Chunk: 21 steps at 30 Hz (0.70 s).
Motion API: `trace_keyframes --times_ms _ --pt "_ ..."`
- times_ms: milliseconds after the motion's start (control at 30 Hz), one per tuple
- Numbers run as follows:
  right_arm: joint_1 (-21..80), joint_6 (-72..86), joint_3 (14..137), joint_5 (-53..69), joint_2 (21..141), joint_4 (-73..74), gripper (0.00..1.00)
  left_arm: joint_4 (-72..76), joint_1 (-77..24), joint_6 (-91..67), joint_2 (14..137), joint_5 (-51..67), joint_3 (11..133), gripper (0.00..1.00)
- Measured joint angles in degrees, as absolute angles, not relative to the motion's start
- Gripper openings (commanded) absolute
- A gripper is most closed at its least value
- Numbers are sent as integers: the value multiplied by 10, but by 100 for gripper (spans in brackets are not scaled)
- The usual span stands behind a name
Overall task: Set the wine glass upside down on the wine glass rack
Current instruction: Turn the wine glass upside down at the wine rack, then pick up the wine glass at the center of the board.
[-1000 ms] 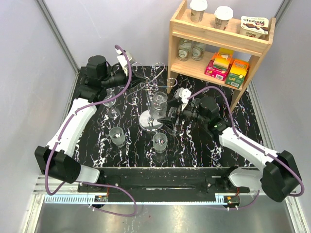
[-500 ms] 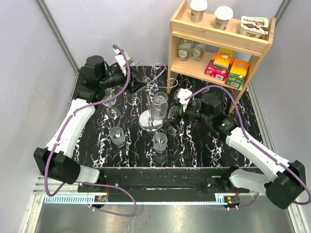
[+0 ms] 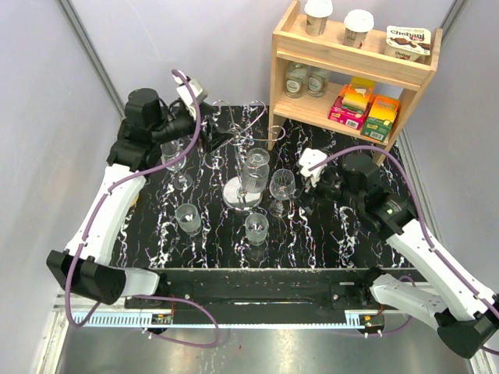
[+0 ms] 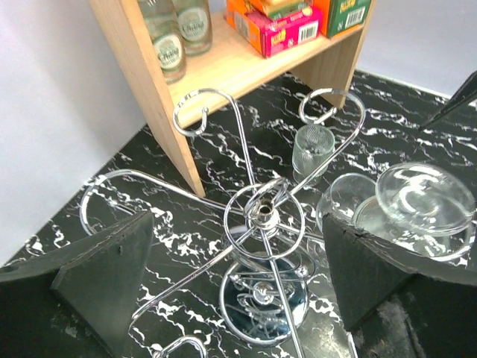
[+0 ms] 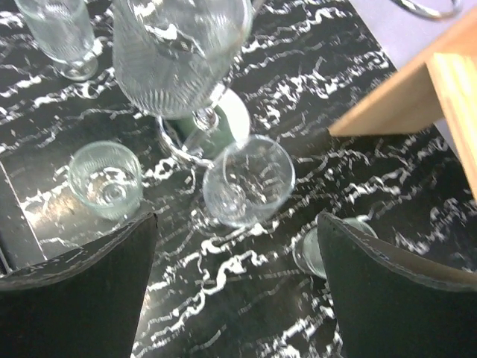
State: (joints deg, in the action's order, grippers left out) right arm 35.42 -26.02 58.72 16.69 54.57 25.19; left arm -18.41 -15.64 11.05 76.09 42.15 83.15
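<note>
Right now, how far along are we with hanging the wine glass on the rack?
Possibly done: a tall glass is close beside the wine glass rack; whether it hangs inverted is unclear. In hand: nothing, left gripper and right gripper both open. Remaining: another wine glass stands upright on the table.

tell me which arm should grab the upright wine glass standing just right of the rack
Right. The right gripper is open and faces the wine glass close by, with nothing between. The left gripper is open over the far arms of the rack, with the rack in its way.

White links (image 3: 117, 199), black joints (image 3: 143, 105), purple cables (image 3: 199, 113)
</note>
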Motion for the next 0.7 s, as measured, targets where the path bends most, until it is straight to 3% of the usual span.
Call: trace_keyframes --times_ms 367,700 --pt "269 -332 597 93 503 367 81 -253 -150 87 696 370 938 99" --pt "128 -377 619 147 655 364 64 -321 -150 109 661 342 956 99"
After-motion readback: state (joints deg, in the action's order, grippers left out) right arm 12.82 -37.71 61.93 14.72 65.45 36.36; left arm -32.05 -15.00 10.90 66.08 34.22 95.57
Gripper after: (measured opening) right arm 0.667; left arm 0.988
